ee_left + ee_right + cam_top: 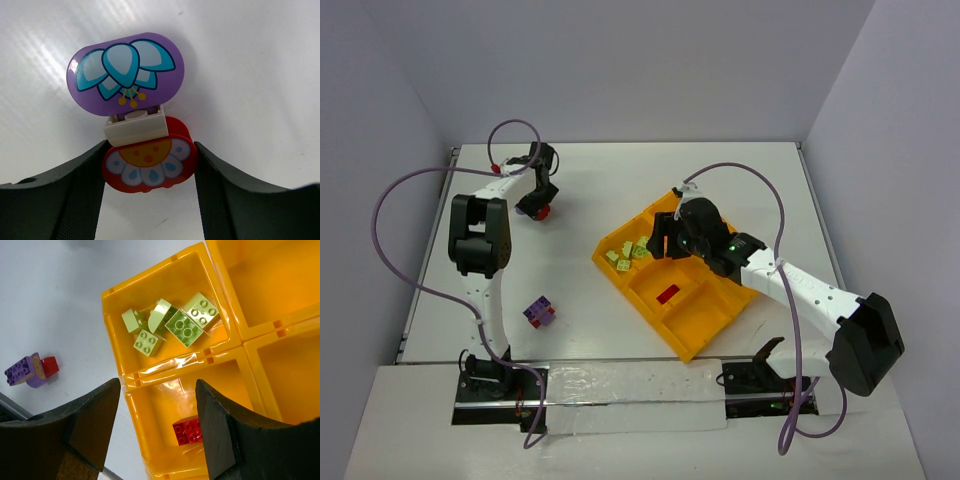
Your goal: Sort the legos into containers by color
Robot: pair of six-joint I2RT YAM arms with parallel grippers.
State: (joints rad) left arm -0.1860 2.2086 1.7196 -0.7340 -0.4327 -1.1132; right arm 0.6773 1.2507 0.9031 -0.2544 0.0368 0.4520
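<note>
- Left wrist view: left gripper point(150, 150) is clamped on a red lego point(147, 165) joined to a purple lego point(125, 72).
- Over the tray point(265, 285), right gripper point(157, 385) is held apart, empty.

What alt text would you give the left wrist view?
Two dark fingers flank a red flower-printed piece, close against its sides. A white brick sits between it and a purple flower-printed piece, on a white table.
</note>
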